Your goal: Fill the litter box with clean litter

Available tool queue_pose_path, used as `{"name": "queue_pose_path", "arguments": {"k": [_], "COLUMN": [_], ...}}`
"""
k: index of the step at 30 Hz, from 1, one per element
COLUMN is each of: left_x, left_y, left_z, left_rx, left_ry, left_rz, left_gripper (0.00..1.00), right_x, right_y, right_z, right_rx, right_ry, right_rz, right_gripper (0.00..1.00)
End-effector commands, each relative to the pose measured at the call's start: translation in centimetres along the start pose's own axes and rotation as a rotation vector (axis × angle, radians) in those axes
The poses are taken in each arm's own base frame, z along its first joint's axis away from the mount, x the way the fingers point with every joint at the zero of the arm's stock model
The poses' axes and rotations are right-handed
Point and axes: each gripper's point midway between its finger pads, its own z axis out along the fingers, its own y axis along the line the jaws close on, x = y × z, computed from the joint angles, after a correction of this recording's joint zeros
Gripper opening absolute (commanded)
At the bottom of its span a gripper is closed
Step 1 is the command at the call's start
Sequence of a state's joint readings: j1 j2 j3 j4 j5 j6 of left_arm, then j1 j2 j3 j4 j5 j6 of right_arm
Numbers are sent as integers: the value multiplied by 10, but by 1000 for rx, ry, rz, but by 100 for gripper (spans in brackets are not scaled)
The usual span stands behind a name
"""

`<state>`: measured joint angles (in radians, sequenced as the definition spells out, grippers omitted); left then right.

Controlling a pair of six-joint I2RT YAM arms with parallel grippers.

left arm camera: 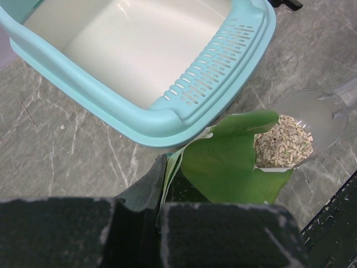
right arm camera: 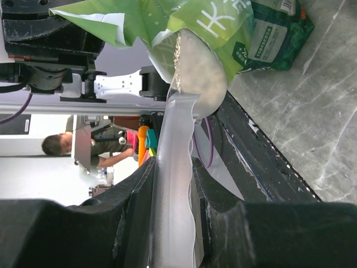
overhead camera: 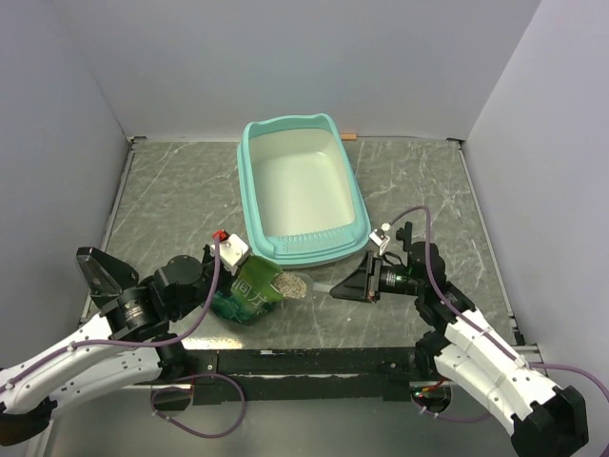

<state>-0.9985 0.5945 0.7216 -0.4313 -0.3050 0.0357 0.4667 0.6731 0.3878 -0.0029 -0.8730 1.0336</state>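
Left arm comes in low from the bottom-left, with its forearm running right and its wrist beside the near-left corner of the box. The left gripper (left arm camera: 162, 234) is clamped on the top edge of the green bag (left arm camera: 228, 162). A fold of the bag is pinched between the closed fingers.

Right arm comes up from the bottom-right, elbow bent, wrist turned left. The right gripper (right arm camera: 170, 223) is closed around the handle of the clear scoop (right arm camera: 175, 145), and the handle runs straight out from between the fingers.

The scoop's long axis runs left-right in the top view, handle to the right and bowl to the left. The bowl (left arm camera: 318, 117) sits at the bag's open mouth, touching the green flap.

Litter (left arm camera: 281, 148): beige granules piled in the half of the bowl nearest the bag. In the top view it is a small pale patch (overhead camera: 293, 284) between the two grippers, just in front of the box.

Litter box (overhead camera: 309, 252) sits mid-table on the grey marbled table (overhead camera: 171, 190). Its long axis runs away from the arms, with the far end tipped slightly left. The slotted end (left arm camera: 215, 67) faces the arms, just beyond the bag and scoop. Its inside shows a plain whitish floor. The bag's lower part rests on the table near the box's near-left corner, with the mouth pointing right toward the scoop.
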Motion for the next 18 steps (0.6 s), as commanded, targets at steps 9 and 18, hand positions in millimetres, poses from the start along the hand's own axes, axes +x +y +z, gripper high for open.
{"name": "queue_pose_path", "arguments": {"k": [9,18], "left_x": [-19,-16], "left_y": [13,21], "left_z": [-1,-1], "left_rx": [-79,-143], "left_ry": [-83,-79], "left_rz": [-57,-87], "left_gripper": [1,1], "right_x": [9,7], "right_y": [-12,-4], "right_z": [-11,-19], "right_rx": [25,19], "right_ry": [-47,-115], "right_rz": [103,141], "right_gripper": [0,0]}}
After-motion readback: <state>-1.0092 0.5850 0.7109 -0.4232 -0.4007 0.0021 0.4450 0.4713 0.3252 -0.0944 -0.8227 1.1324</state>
